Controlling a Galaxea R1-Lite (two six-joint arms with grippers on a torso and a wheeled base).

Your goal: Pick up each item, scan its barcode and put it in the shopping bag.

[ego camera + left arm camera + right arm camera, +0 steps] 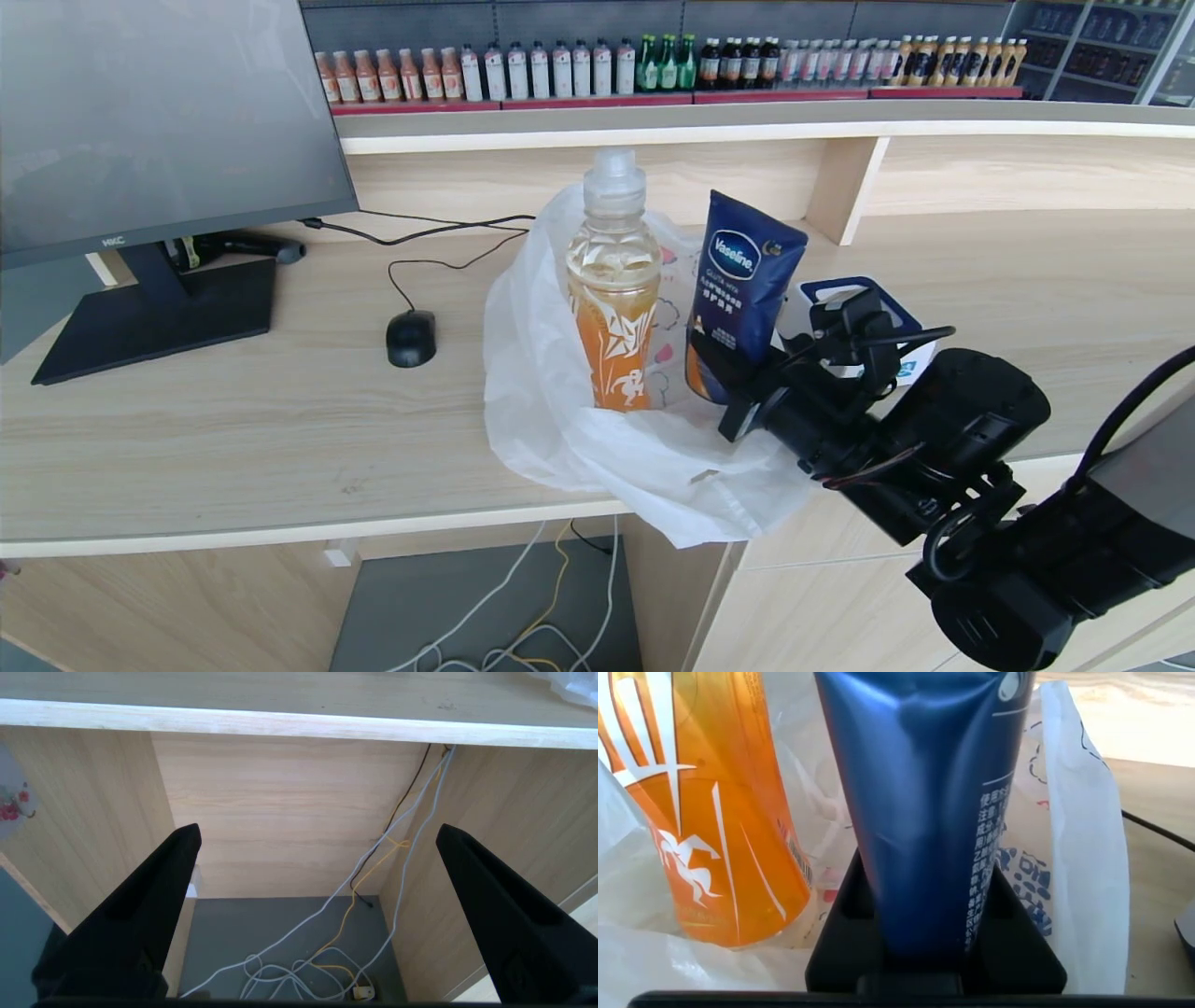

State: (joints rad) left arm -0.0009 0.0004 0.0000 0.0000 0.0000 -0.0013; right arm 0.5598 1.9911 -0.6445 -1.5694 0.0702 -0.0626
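My right gripper (726, 373) is shut on the lower end of a dark blue tube (742, 280), holding it upright over the white shopping bag (560, 411). In the right wrist view the blue tube (924, 812) rises between the black fingers (840, 933). An orange drink bottle (611, 289) with a clear cap stands inside the bag, just left of the tube; the bottle (710, 812) and the bag's wall (1083, 840) flank the tube. My left gripper (318, 915) hangs open below the counter edge (280, 719), holding nothing.
A blue and white box (901, 322) lies on the counter behind my right wrist. A black mouse (411, 338), a monitor (159, 112) and a dark handheld device (247, 247) by its stand sit to the left. Cables (308, 952) hang under the counter.
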